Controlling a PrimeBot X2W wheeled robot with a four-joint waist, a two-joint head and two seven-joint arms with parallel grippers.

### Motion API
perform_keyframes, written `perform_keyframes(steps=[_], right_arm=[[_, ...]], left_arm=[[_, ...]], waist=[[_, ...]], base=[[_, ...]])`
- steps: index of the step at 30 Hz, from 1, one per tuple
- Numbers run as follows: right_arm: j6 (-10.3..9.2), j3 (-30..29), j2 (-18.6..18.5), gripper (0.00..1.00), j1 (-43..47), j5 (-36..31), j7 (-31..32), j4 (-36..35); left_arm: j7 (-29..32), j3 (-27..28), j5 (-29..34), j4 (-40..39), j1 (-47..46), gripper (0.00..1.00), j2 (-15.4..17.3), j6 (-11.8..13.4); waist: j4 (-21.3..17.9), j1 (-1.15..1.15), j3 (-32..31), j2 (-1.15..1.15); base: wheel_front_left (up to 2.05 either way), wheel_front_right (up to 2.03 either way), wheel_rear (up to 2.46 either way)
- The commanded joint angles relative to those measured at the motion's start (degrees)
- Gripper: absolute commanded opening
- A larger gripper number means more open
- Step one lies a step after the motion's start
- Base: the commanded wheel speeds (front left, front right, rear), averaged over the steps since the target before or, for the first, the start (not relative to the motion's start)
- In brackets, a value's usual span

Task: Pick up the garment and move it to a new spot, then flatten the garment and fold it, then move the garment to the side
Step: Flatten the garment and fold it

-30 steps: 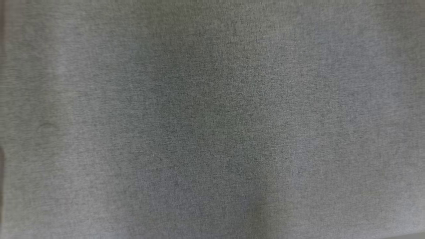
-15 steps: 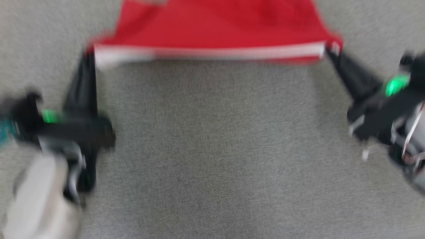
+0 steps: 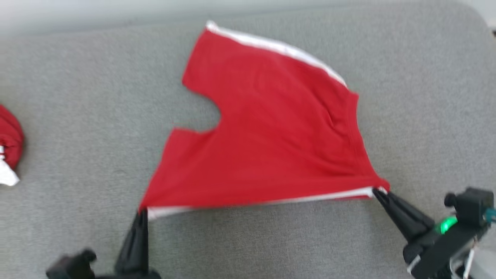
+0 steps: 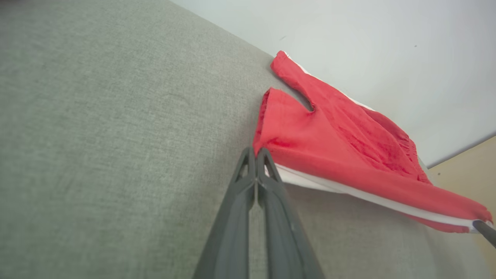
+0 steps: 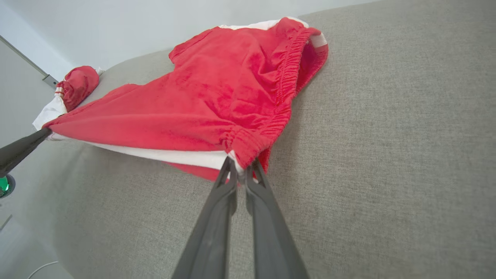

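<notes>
The garment (image 3: 267,131) is a pair of red shorts with white side stripes, spread over the grey cloth surface (image 3: 77,97) with its near edge pulled taut. My left gripper (image 3: 142,212) is shut on the near left corner, at a leg hem. My right gripper (image 3: 375,191) is shut on the near right corner by the elastic waistband. In the left wrist view the left gripper (image 4: 256,150) pinches the garment (image 4: 329,143). In the right wrist view the right gripper (image 5: 241,162) clamps the waistband end of the garment (image 5: 217,97).
A second red and white bundle of cloth (image 3: 8,149) lies at the far left of the grey surface; it also sits behind the shorts as the bundle (image 5: 77,83) in the right wrist view. A pale wall (image 4: 368,42) runs behind the surface's far edge.
The head camera has tilted up: from bare grey cloth, to the grippers and near hem, to the whole garment now. Both grippers stay shut on its corners.
</notes>
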Motion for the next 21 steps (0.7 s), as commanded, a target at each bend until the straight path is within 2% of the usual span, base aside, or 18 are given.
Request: perform_keyframes(steps=[1,10,12,16,21], right_arm=[[-0.15,-1.73,0.10,0.00,2.88,0.55,-0.28,-0.66],[-0.15,-4.53,0.50,0.00,15.72,-1.10,0.61,-4.09],[-0.15,-6.93,1.29,0.00,18.22,-1.50,0.99,-5.16],[-0.15,-9.45,2.95,0.00,18.42,-2.81,2.40,-7.12],[-0.15,-12.73,5.67,0.00,14.22,-2.55,4.65,-8.36]], left_arm=[[-0.35,0.66,0.10,-0.35,2.73,0.00,-0.23,0.43],[-0.39,1.98,1.14,0.59,9.16,0.00,-1.26,-1.43],[-0.39,2.50,1.95,0.40,9.58,0.00,-1.77,-1.96],[-0.10,1.55,3.73,-0.06,6.39,0.00,-0.78,-3.29],[3.51,0.23,6.98,-0.38,-2.90,0.00,2.63,-5.06]], waist=[[1.08,0.02,-2.83,0.02],[2.99,0.02,-5.20,0.02],[3.00,0.02,-5.49,0.02],[2.23,0.02,-5.01,0.02],[0.13,0.02,-2.74,0.02]], base=[[0.00,0.00,0.00],[0.00,0.00,0.00],[0.00,0.00,0.00],[0.00,0.00,0.00],[0.00,0.00,0.00]])
